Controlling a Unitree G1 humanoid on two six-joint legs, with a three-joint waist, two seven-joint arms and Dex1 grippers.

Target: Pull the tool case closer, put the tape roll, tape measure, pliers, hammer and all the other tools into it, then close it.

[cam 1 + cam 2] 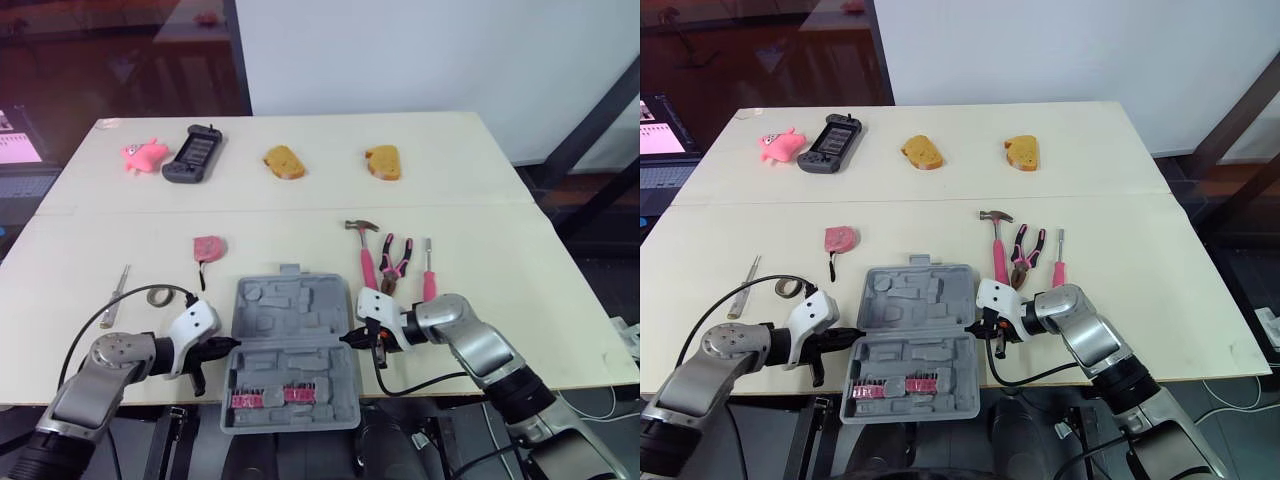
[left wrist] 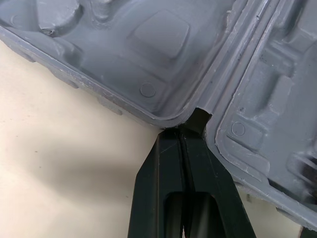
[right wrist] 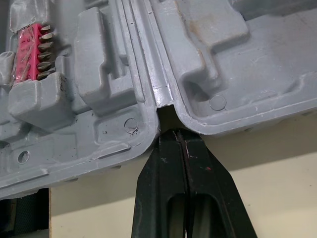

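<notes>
table (image 1: 480, 200) with tool case (image 1: 290, 350), hammer (image 1: 366, 262), pliers (image 1: 393, 262)

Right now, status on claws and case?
Left claw, right claw shut, tips at opposite hinge ends of tool case. Case open, front overhanging table edge. Hammer, pliers, tape measure, tape roll outside, clear of case.

Grey plastic tool case (image 1: 285, 300), opened flat, lid half farther off, pink bit strips (image 1: 265, 399) in near half. Pink tape measure (image 1: 207, 247) beyond its left corner; tape roll (image 1: 157, 296) further left. Right of it (side by side): pink-handled hammer (image 1: 364, 252), pliers (image 1: 393, 263), screwdriver (image 1: 428, 268).
</notes>
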